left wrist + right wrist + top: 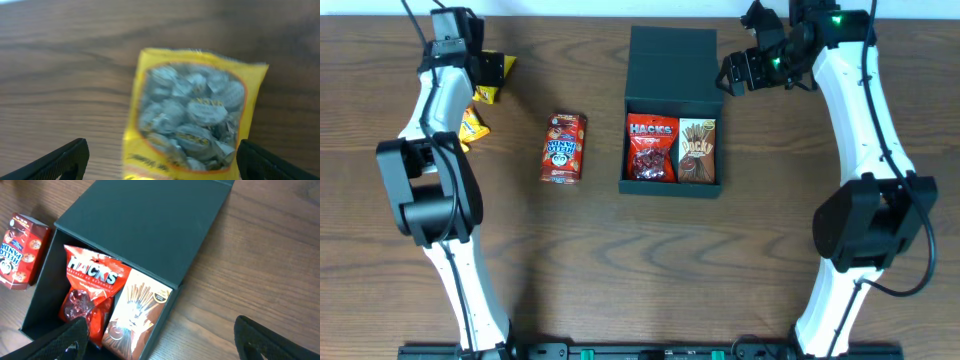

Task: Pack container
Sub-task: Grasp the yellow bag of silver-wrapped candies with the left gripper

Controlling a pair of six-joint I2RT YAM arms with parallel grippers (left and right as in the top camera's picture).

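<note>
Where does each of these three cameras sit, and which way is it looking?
Overhead: fixed above the table, looking straight down; the left arm and right arm show whole, left gripper and right gripper included.
Left wrist: on the left arm, facing down at a yellow packet; its open fingers frame the bottom corners.
Right wrist: on the right arm, facing down into the open box; its fingers show likewise.
Shared: overhead and right wrist both show the box holding a red bag and a brown packet.
</note>
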